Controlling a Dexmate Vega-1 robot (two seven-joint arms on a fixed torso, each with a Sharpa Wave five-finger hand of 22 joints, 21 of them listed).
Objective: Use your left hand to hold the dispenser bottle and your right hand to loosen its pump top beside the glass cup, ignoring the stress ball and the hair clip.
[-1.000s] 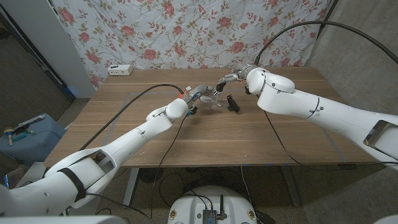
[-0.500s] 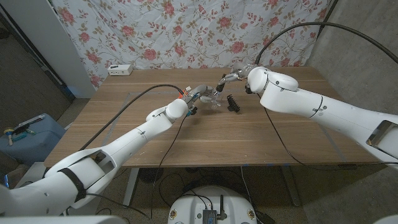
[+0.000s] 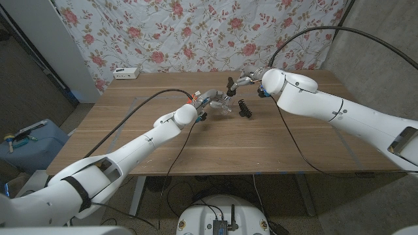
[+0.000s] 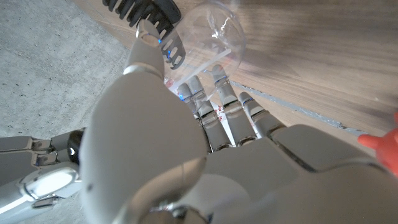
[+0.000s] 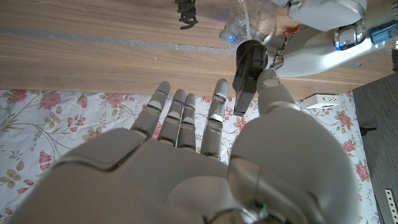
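Observation:
My left hand (image 3: 208, 99) reaches over the table's middle and holds the clear dispenser bottle (image 3: 223, 105); its fingers (image 4: 214, 106) wrap the clear plastic (image 4: 219, 32). Just above the bottle, my right hand (image 3: 247, 81) is part open, its thumb against the black pump top (image 3: 230, 83). The right wrist view has the pump top (image 5: 245, 76) standing up from the bottle (image 5: 247, 28), with my left hand (image 5: 323, 37) behind it. The glass cup cannot be told apart from the other clear shapes around the bottle.
The black hair clip (image 3: 245, 108) lies just right of the bottle, also seen as a black comb shape (image 4: 144, 11). An orange thing (image 4: 383, 143), perhaps the stress ball, sits by my left wrist. A white power strip (image 3: 126, 73) lies at the far left edge.
My right hand has hardly moved at the pump top, which now stands clearer above the bottle. The left hand has held still.

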